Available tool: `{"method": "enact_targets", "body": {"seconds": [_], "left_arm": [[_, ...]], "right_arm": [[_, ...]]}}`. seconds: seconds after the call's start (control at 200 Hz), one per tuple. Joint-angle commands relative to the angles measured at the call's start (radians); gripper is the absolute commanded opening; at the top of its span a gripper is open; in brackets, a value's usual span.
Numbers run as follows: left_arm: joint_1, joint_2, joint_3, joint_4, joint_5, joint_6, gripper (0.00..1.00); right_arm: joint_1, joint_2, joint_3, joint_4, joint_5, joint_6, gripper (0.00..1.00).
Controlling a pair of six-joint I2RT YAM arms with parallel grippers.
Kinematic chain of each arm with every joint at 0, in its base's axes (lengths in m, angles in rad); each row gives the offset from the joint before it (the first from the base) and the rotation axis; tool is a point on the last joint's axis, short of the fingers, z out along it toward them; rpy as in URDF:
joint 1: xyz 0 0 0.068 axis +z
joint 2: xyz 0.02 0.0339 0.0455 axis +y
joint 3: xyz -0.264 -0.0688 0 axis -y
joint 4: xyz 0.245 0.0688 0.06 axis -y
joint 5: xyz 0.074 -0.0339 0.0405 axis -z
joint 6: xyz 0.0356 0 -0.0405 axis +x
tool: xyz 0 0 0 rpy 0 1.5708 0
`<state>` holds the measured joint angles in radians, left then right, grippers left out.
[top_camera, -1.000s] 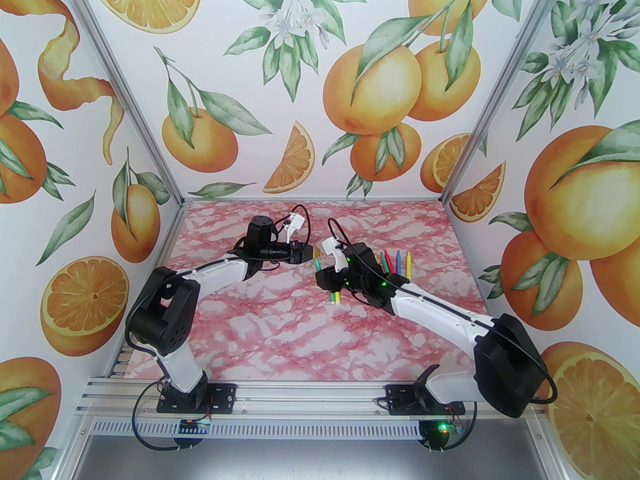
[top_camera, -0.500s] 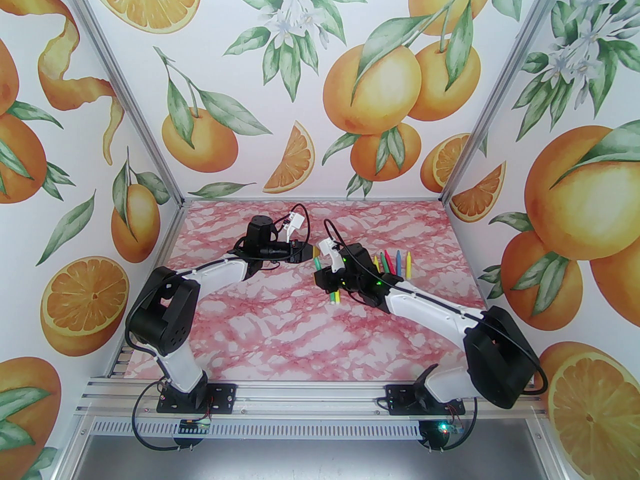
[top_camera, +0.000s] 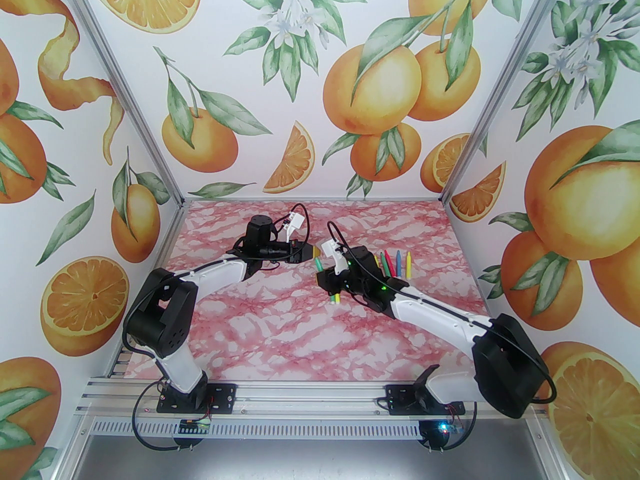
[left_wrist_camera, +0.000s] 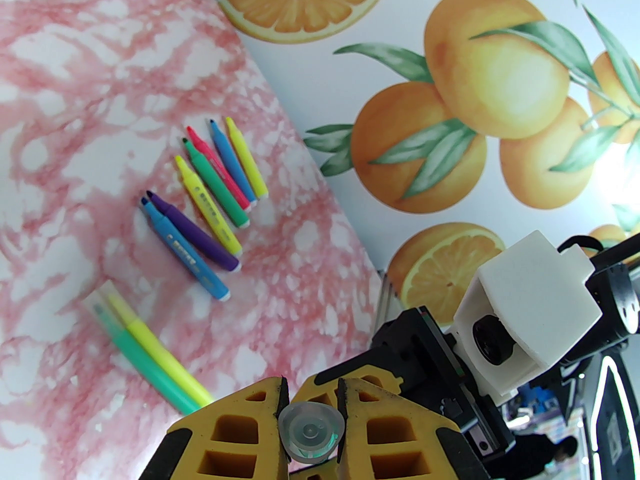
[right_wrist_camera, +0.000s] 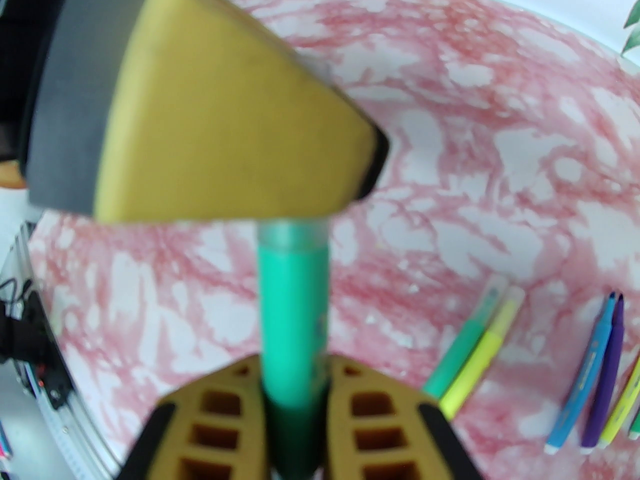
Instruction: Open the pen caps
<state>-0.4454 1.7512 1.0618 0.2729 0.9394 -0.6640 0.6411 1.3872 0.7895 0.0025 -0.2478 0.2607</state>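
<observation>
The left hand (left_wrist_camera: 310,393) is closed narrowly on the translucent cap (left_wrist_camera: 311,433) of a green marker (right_wrist_camera: 294,308). In the left wrist view the cap's round end is seen face-on, pinched between the two yellow fingers (left_wrist_camera: 235,418). The barrel of that marker is clamped low down by the right hand (right_wrist_camera: 295,368).

The coming move turns on one relation. The marker's long axis runs straight from one hand to the other, so the cap lies directly beyond the right hand along the barrel, and it is the left hand that is on it. A pull along that axis is judged to be needed, with the hands parted in line. A sideways drag would likely jam the joint.

In the right wrist view the barrel is shown lengthways, its pale cap end passing under the left hand's blurred yellow finger. No gap between cap and barrel can be made out, so the cap is judged not yet off. This cannot be told from the left wrist view, which looks down the axis.

Close to the held marker on its right-arm side, a capped pair (left_wrist_camera: 145,348) — one green, one yellow — lies on the bench (top_camera: 300,338). Farther off on the same side, a row of markers (left_wrist_camera: 210,203) with bare tips lies beyond the pair.
</observation>
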Motion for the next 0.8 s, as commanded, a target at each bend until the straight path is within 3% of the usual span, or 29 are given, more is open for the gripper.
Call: {"method": "enact_targets", "body": {"seconds": [0.0, 0.796], "left_arm": [[0.086, -0.036, 0.049, 0.048, -0.118, -0.012, 0.00], [0.142, -0.059, 0.099, -0.063, -0.223, 0.047, 0.00]], "right_arm": [[0.004, -0.029, -0.050, -0.100, -0.039, -0.021, 0.00], [0.003, -0.023, -0.089, -0.132, -0.091, -0.045, 0.00]]}}
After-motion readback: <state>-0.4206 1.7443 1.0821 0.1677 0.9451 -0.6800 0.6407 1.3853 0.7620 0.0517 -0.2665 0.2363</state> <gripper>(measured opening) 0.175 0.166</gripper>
